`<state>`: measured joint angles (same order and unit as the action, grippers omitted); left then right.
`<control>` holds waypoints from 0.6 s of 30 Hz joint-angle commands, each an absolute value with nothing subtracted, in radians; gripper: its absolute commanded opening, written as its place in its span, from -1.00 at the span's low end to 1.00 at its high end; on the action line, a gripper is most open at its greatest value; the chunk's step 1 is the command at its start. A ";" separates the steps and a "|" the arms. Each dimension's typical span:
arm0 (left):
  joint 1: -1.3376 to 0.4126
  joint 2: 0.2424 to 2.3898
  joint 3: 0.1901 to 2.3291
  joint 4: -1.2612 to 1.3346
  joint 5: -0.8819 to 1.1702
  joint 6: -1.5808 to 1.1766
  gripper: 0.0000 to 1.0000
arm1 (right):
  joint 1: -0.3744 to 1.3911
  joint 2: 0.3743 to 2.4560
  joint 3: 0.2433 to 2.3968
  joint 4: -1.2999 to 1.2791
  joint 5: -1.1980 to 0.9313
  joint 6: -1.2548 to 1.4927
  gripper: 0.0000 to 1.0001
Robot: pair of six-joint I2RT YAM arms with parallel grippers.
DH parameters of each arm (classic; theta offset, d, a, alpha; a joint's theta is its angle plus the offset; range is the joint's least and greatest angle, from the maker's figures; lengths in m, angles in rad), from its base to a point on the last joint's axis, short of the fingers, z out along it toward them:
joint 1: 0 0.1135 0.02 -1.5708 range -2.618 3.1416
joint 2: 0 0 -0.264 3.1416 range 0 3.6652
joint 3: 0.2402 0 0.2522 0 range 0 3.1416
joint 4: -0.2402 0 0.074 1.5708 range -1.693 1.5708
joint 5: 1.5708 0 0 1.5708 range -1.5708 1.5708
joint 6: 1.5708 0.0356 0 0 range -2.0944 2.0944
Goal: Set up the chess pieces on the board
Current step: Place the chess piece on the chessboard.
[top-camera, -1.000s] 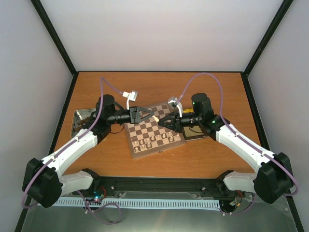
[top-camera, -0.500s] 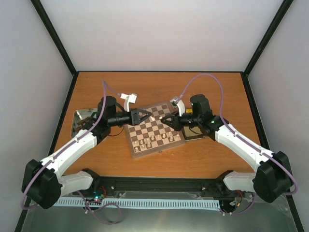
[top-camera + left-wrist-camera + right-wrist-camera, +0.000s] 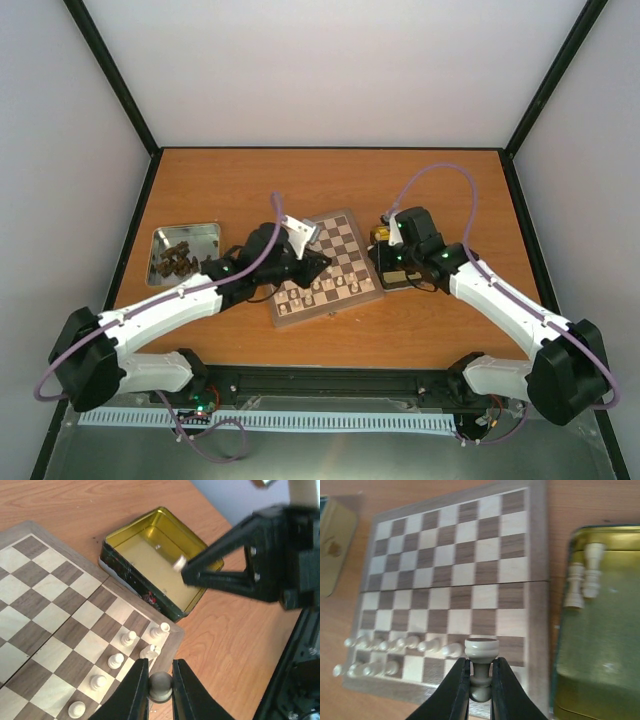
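Orange table (image 3: 440, 330): left claw (image 3: 160, 672) pinches round-topped cream piece (image 3: 161, 687); right claw (image 3: 480, 669) grips flat-topped cream piece (image 3: 481, 648).

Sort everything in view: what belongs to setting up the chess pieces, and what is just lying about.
Job: board; cream chessmen on it and in the gold tin; left gripper and right gripper, each shut on a cream chessman.
Lying about: silver tray of dark chessmen, untouched.
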<state>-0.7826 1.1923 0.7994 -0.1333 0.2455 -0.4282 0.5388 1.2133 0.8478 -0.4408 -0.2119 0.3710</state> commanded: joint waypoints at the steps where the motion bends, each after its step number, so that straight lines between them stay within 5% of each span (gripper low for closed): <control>1: -0.888 1.243 0.792 -0.052 0.074 -0.310 -0.97 | 0.496 1.201 0.877 -0.517 -0.061 0.471 -0.94; 18: -1.026 1.482 0.832 0.035 -0.028 -0.257 -0.97 | 0.468 1.258 0.874 -0.497 -0.125 0.504 -0.93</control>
